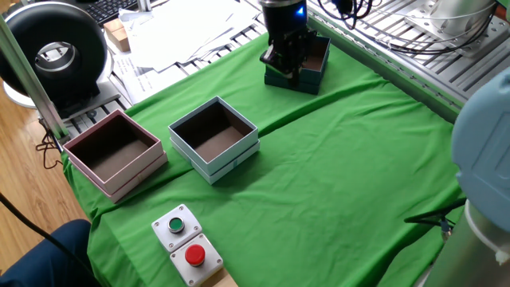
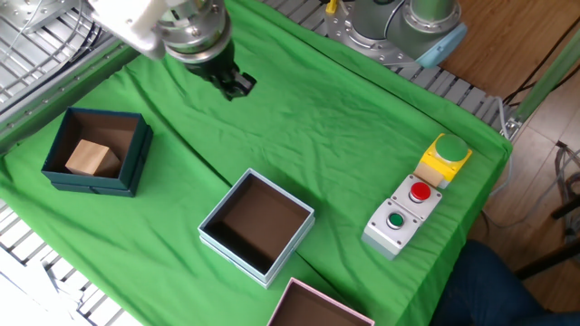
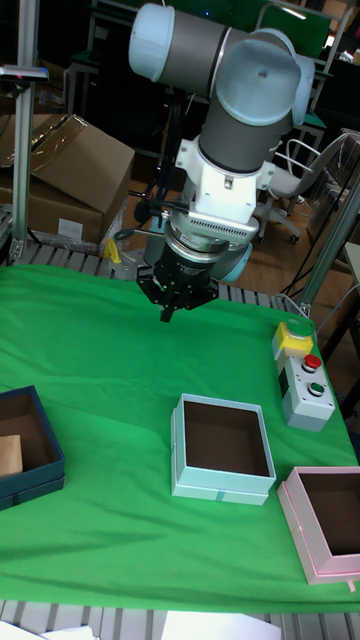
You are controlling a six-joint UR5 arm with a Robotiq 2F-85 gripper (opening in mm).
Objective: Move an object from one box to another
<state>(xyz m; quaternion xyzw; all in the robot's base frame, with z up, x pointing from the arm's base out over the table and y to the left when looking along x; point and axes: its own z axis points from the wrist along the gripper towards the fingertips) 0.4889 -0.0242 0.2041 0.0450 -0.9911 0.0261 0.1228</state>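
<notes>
The small tan wooden cube (image 2: 91, 157) lies inside the dark teal box (image 2: 127, 167) at the left of the green cloth; the tall view shows the cube (image 3: 8, 455) in the teal box (image 3: 45, 455) at the left edge. The white box with pale blue trim (image 2: 217, 240) (image 3: 220, 488) (image 1: 227, 159) stands empty mid-table. My gripper (image 2: 237, 86) (image 3: 168, 312) hangs tilted above the cloth, up and to the right of the teal box, apart from it. It is closed and holds nothing. In one fixed view the gripper (image 1: 285, 68) covers the teal box (image 1: 315, 76) and hides the cube.
A pink box (image 1: 135, 171) (image 3: 300, 530) sits empty beside the white box. A button unit with red and green buttons (image 2: 399, 213) (image 1: 185, 243) and a yellow-based green button (image 2: 446, 156) lie near the cloth's edge. Metal racks and papers border the table.
</notes>
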